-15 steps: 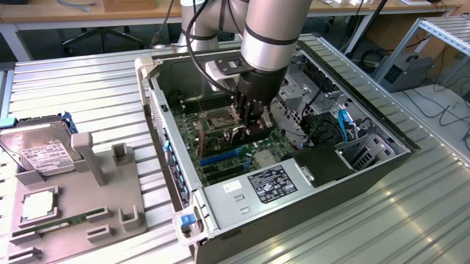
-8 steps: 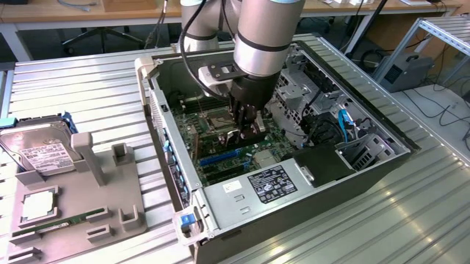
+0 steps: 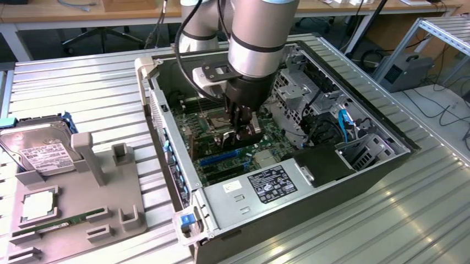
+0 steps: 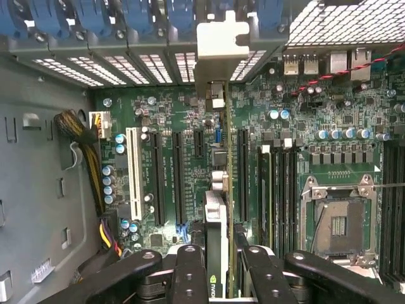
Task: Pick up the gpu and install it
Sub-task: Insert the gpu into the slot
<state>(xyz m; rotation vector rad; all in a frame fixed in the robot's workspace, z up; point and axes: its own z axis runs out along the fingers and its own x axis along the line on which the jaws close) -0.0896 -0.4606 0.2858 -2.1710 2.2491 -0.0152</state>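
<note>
Gripper [image 4: 221,266] down inside the open computer case [image 3: 353,165], jaws pinching the gpu [image 4: 217,212] between them; one black finger [image 4: 190,272] on one face of the card and its partner on the other face, both pressed against it; the card is seen edge-on from the wrist, standing upright over the green motherboard [image 4: 190,145] and running along the row of long black expansion slots [image 4: 179,171]; its pale metal bracket [image 4: 218,44] is up at the case's rear wall, against the perforated slot covers and just below the blue latches [image 4: 126,19]; whether the card's edge is down in a slot, I cannot tell; beside it lie the white slot [image 4: 133,171] on one side and the bare CPU socket [image 4: 338,221] on the other; in the exterior view the arm plunges straight down into the middle of the case; well apart, on the exterior view's left, the hard drive [image 3: 41,146] and the RAM stick [image 3: 63,224] sit in the grey holder tray [image 3: 110,192].
</note>
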